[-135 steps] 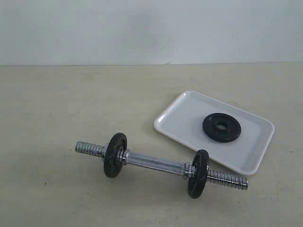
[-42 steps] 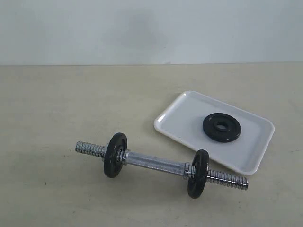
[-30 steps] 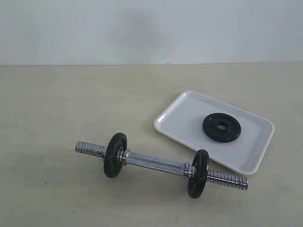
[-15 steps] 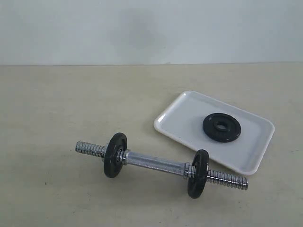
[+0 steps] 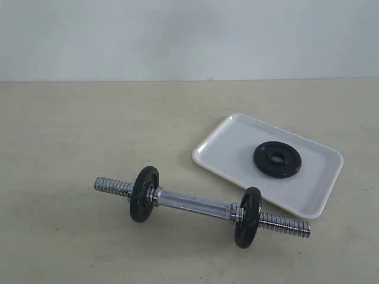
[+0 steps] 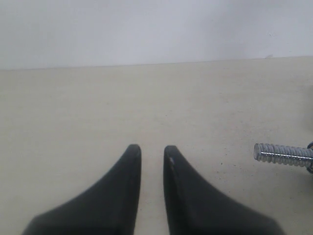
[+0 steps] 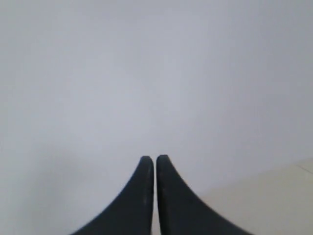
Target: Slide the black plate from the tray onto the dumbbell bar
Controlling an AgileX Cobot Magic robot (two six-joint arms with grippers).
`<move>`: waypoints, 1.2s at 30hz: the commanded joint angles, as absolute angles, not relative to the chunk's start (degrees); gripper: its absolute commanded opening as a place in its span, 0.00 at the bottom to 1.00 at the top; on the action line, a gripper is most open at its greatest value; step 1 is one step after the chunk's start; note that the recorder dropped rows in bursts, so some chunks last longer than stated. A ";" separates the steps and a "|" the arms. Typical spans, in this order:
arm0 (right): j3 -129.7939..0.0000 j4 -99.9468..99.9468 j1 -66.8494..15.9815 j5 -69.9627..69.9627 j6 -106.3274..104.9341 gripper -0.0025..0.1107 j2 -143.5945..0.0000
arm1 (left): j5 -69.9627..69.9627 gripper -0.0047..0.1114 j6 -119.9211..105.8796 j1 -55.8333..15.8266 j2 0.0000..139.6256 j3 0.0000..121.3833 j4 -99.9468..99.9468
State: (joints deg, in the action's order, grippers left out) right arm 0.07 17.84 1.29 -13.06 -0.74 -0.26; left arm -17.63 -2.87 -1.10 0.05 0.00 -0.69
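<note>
The black plate [image 5: 277,159] lies flat inside the white tray [image 5: 222,148] at the right. The dumbbell bar [image 5: 195,205] rests on the table in front of the tray, with a black disc [image 5: 144,185] and a second disc [image 5: 248,217] standing against its nuts. Neither gripper shows in the exterior view. In the left wrist view my left gripper [image 6: 152,150] hovers over bare table, slightly open and empty, with the bar's threaded end [image 6: 282,154] off to one side. My right gripper [image 7: 155,158] is shut on nothing, facing a pale wall.
The beige table [image 5: 71,136] runs back to a pale wall [image 5: 177,35]. The tray sits at an angle close behind the bar's right threaded end [image 5: 286,225].
</note>
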 commanded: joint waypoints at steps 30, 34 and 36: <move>0.00 20.96 1.31 -35.55 38.62 0.02 0.00 | 11.07 0.18 10.69 -0.94 0.00 0.00 -32.32; 0.00 21.19 1.31 -36.14 39.38 0.02 0.00 | 13.42 0.18 10.69 -0.94 0.00 0.00 -32.32; 0.00 19.51 1.31 -37.28 41.82 0.02 0.00 | 13.93 0.18 12.25 -0.94 0.00 0.00 -32.32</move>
